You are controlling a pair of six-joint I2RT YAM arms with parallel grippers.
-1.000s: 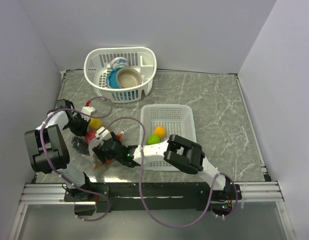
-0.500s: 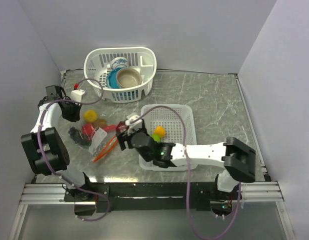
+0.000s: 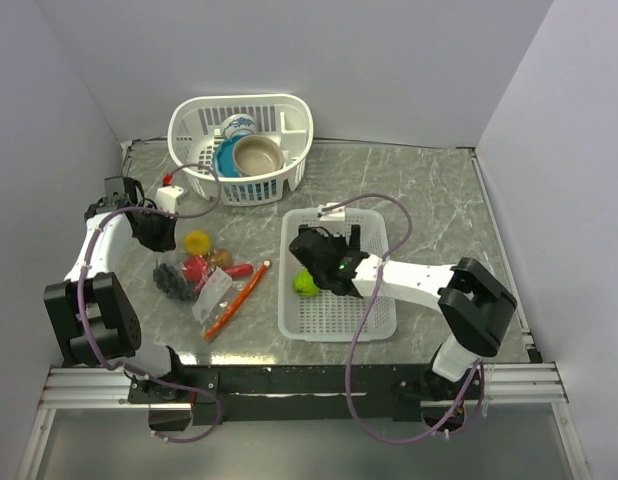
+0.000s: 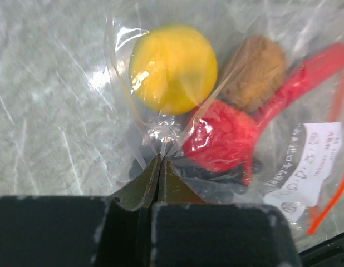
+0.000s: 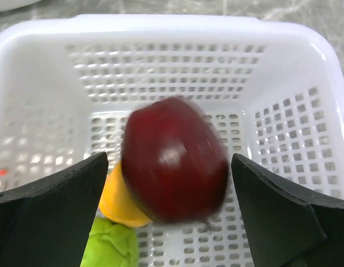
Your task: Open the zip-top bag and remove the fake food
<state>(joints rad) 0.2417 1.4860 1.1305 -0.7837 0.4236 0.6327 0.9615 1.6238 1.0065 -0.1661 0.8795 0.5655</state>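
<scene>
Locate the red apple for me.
In the right wrist view, the red apple is between the right gripper's spread fingers, over the white basket, next to the orange fruit and green lime.

Between your right gripper [image 5: 170, 158] fingers: the red apple [image 5: 175, 158] fills most of the gap, with a slim margin on each side.
Ahead of it: the rectangular basket [image 5: 177, 33] far wall blocks you; its side walls hem you in.
Below-left: orange fruit [image 5: 113, 206] and green lime [image 5: 108, 247]; below-right is bare mesh.
Ahead of your left gripper [image 4: 159, 167]: the zip-top bag [image 4: 161, 130], with yellow fruit [image 4: 172, 67], red fruit [image 4: 222, 136] and chili [image 4: 311, 72] crowding the tips.
To its left: table [image 4: 44, 111].
Beyond: the round basket [image 3: 289, 125] stands near.
</scene>
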